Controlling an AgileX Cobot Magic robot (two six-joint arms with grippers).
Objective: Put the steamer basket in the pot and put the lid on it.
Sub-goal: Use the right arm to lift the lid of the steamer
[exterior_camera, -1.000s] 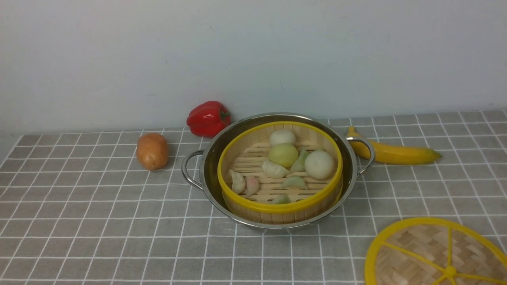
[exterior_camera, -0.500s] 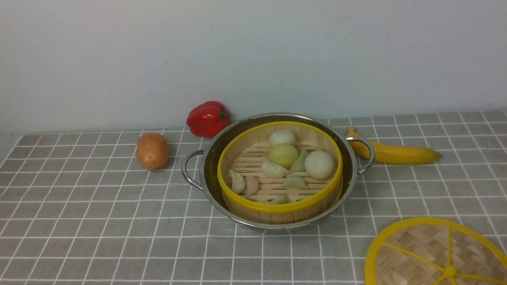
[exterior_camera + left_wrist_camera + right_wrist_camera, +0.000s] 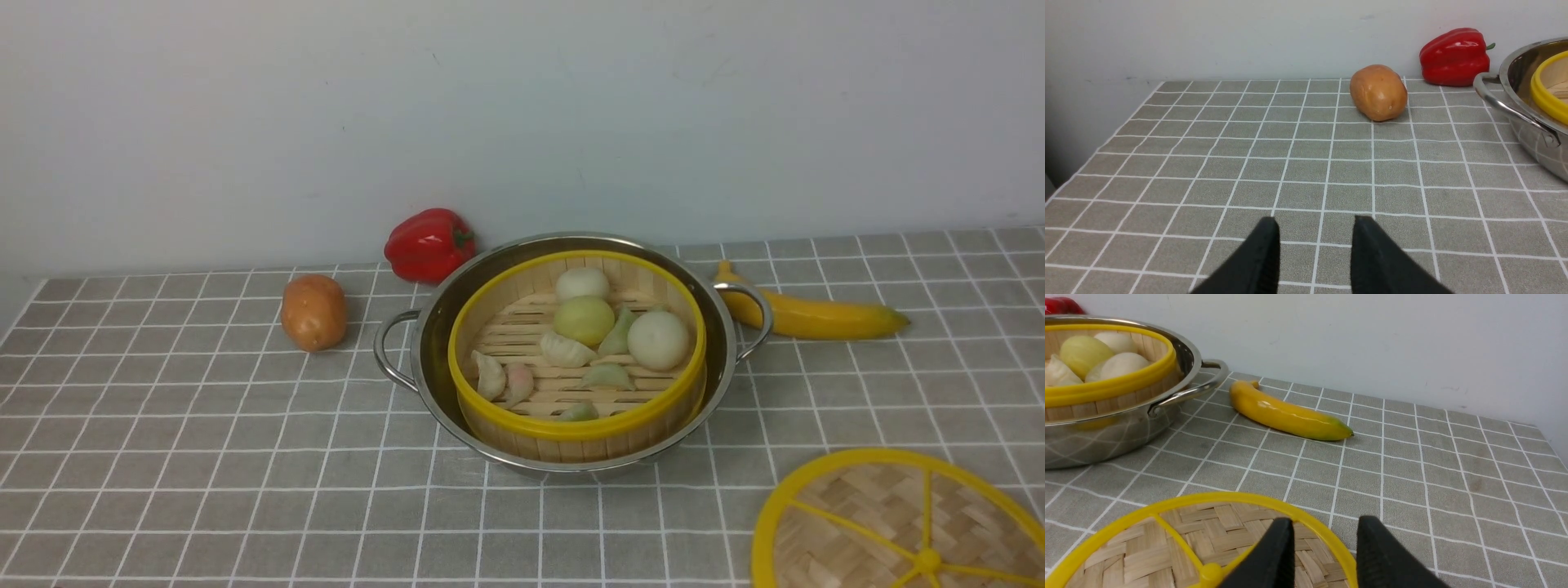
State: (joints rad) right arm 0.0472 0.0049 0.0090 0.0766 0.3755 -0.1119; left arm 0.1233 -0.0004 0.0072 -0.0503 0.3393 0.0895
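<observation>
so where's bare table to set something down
Widest free patch: the near-left tablecloth, in front of the potato and left of the pot. Another lies between the banana and the lid. Crowded at the back: pepper, pot, banana.

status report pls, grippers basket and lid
Left gripper open, empty, over bare cloth. Right gripper open over the lid, not gripping. Steamer basket sits in the pot; lid flat on the cloth, off the pot. Nothing between lid and pot.
</observation>
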